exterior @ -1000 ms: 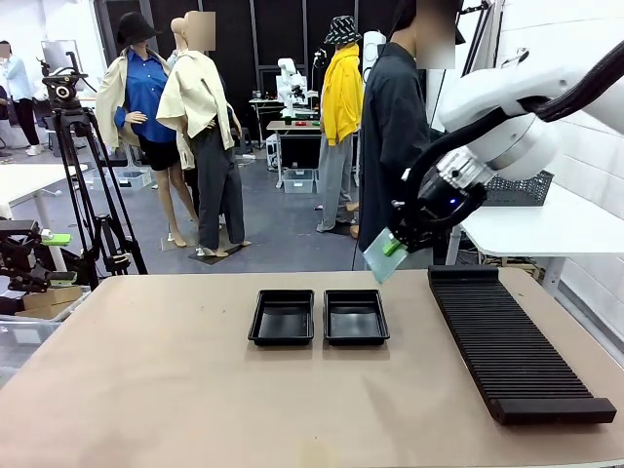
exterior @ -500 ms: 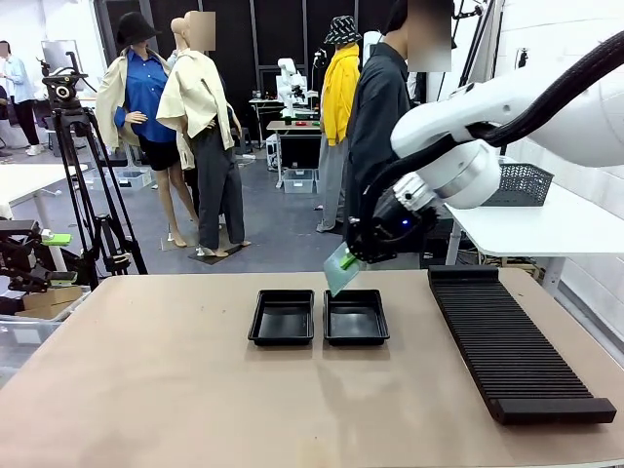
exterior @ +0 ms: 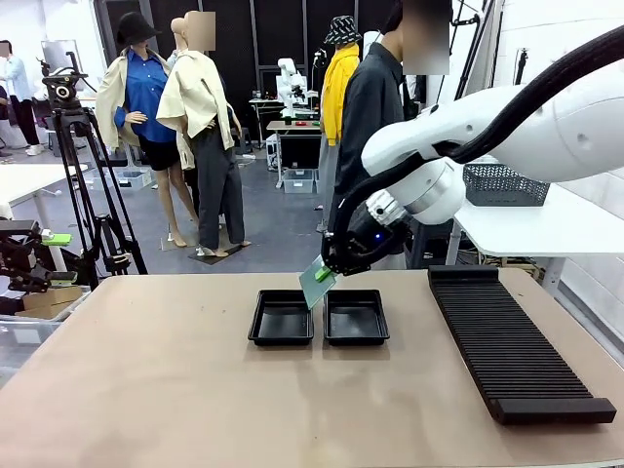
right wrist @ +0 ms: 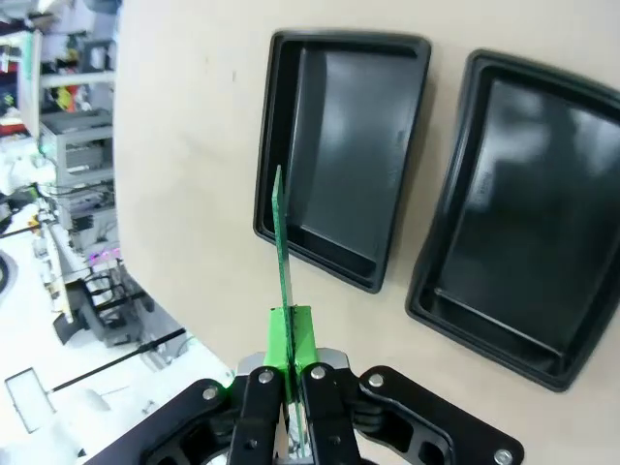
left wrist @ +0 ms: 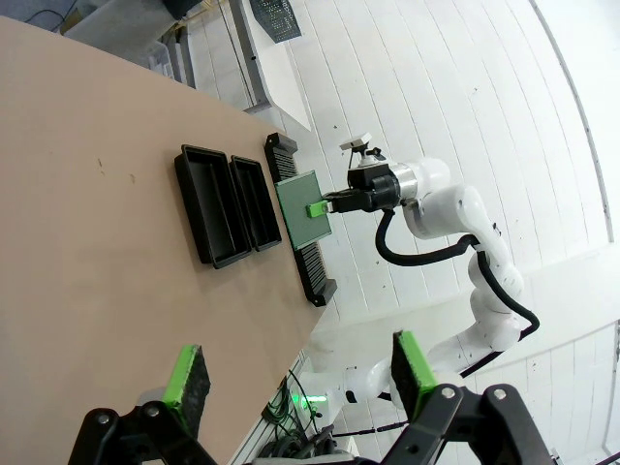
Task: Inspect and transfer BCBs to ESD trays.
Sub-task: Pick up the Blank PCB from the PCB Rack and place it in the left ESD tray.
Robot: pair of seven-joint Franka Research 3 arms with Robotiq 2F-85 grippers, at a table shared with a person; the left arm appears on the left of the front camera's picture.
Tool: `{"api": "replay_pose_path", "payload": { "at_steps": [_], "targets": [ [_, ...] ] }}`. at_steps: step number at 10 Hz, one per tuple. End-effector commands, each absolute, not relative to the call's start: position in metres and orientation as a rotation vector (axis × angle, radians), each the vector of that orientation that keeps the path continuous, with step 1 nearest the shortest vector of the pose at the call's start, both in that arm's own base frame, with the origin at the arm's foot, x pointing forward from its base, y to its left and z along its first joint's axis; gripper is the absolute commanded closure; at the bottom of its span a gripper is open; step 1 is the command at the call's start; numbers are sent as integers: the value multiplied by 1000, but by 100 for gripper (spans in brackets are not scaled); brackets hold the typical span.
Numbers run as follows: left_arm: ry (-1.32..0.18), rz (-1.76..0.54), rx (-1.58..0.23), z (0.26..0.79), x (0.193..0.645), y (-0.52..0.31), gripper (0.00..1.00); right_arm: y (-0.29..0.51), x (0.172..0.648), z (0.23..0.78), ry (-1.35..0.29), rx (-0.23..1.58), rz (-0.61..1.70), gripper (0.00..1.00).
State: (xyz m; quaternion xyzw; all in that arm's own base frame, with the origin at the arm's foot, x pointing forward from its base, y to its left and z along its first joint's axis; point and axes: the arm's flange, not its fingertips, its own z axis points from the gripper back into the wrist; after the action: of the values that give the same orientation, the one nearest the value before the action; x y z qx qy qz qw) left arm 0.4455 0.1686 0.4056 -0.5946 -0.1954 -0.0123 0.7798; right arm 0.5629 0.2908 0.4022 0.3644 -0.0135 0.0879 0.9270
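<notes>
Right gripper is clamping a green BCB by one edge between its pads. The board is hanging tilted off the fingertips, clear of the table. Two ESD trays are sitting side by side just below it. In the right wrist view the board's edge is crossing one tray's rim. Black slotted rack is lying well apart, toward the robot's right. Left gripper is hanging released, jaws wide, holding nothing, high over the table.
</notes>
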Motion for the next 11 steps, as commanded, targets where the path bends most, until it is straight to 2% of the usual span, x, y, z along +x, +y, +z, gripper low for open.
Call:
{"api": "replay_pose_path", "payload": {
  "at_steps": [1,6,11],
  "targets": [
    [-421,-7,-1281,409,445,170,0,317,580,397,-12,740,184,100],
    [-421,-7,-1281,409,445,170,0,359,612,368,77,733,214,100],
    [-421,-7,-1281,409,445,170,0,368,623,348,123,722,211,100]
  ]
}}
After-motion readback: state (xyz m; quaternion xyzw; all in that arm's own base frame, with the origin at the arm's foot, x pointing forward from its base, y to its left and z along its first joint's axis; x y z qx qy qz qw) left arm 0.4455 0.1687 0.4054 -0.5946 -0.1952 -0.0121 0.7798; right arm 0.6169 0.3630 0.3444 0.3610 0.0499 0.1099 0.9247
